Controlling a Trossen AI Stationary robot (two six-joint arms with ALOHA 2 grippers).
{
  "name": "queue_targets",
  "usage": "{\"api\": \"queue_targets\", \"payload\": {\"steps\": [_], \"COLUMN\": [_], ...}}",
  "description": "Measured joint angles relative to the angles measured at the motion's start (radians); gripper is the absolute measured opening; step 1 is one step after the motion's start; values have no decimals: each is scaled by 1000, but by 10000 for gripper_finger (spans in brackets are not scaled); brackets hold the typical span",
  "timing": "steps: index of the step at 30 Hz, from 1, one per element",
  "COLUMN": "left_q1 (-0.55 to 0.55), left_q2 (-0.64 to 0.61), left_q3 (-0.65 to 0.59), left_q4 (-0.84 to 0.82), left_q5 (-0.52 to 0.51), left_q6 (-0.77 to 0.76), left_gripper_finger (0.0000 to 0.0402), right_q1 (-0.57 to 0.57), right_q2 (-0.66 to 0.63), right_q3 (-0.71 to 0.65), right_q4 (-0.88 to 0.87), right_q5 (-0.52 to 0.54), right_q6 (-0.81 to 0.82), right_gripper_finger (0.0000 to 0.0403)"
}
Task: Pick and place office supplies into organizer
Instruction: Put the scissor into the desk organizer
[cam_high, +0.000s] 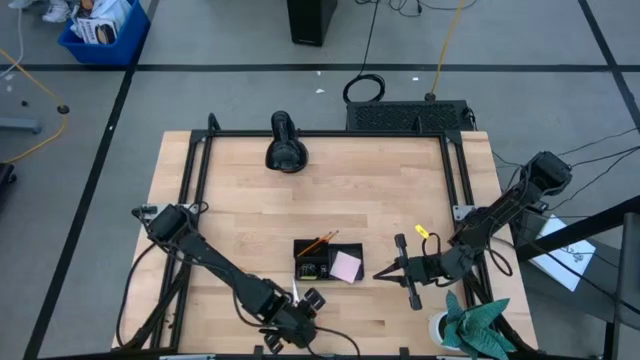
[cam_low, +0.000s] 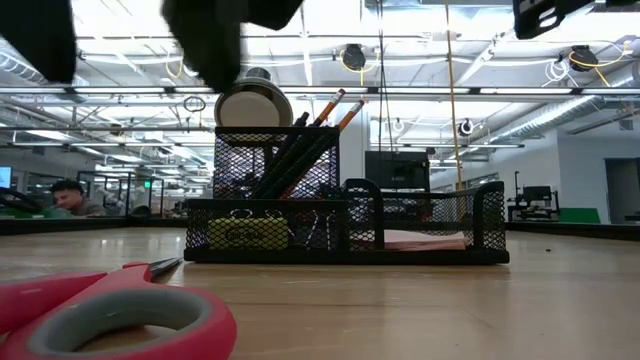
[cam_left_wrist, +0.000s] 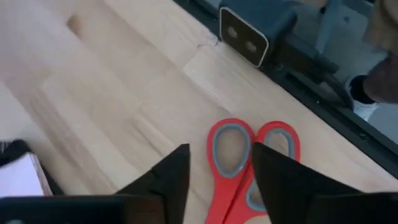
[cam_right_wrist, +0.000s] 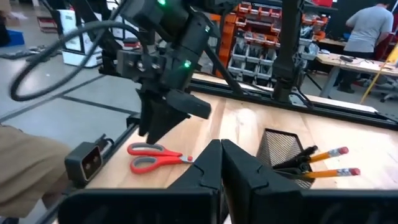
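Red-handled, grey-lined scissors (cam_left_wrist: 249, 165) lie flat beneath the spread left gripper (cam_left_wrist: 217, 180).

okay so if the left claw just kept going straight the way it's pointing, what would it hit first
Most likely the red-handled scissors. The left claw stands open right above them, one finger either side of the handle loops, with the wooden table beneath. Exact height is unclear.

A wooden table (cam_high: 240, 200) carries scissors (cam_left_wrist: 239, 168), organizer (cam_high: 327, 262), black device (cam_high: 285, 142).
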Motion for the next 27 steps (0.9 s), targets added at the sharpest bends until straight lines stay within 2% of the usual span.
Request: {"api": "queue_targets", "payload": {"steps": [4,8,12,21,27], "left_q1": [11,12,9,10,14], "left_q2": [15,49,81,118,174], "left_q3": [1,-1,-1,0,6], "left_q4": [6,8,6,4,8], "left_q5": [33,85,87,98,195], "left_q6": [55,112,162,166,164], "left_gripper_finger": [211,222,214,182,157], "right_q1": [-18,-29,-34,-36,-36], "right_q2": [0,0,0,0,0], "right_q3": [0,0,0,0,0], "right_q4": [-27,-40,-45,-46,-48], "right_q5": [0,-2,-3,-3,-3], "right_q6": [8,11,11,10,10], "right_gripper_finger": [1,1,1,1,1]}}
